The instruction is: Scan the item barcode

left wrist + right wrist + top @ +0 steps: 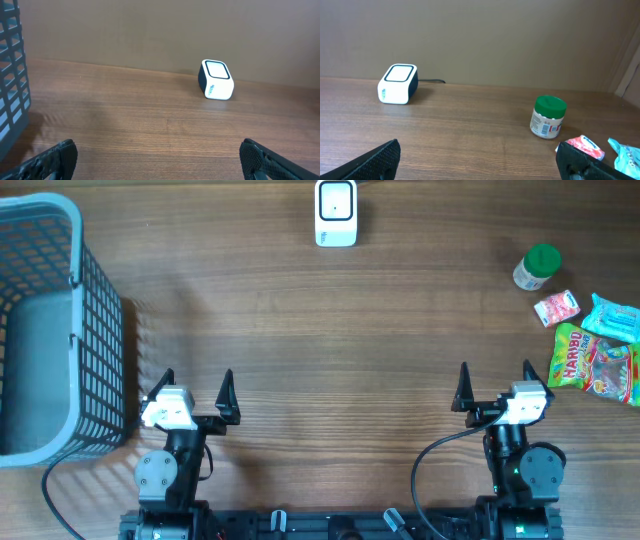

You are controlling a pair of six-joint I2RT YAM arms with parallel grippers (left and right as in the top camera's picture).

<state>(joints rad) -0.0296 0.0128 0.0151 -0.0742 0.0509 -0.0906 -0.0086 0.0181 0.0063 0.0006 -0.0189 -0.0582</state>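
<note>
1. At the right edge of the surface point(320, 330), a cluster of goods was seen: a jar point(548, 117) with a green lid, a pink packet point(557, 307), a blue packet point(612, 317) and a bag of gummy sweets point(592, 360). Which of them was meant for scanning could not be told.
2. The jar was judged light, stiff and rather smooth. A hold across its round body, below the lid, was thought best, with the printed label left uncovered.
3. The packets and the bag were judged light, soft and crinkly, and likely to sag or slip. A pinch on an edge or seam was thought safer for them.
4. The scanner point(336, 212) was found at the far middle of the surface, well apart from the goods.
5. The right jaws were seen spread wide and empty near the front edge. The jar stood ahead of them and slightly to the right, untouched, with the packets further right.
6. The left jaws were likewise seen wide apart and empty, just beside the basket point(100, 330). All the goods lay well apart from them, on the opposite side.
</note>
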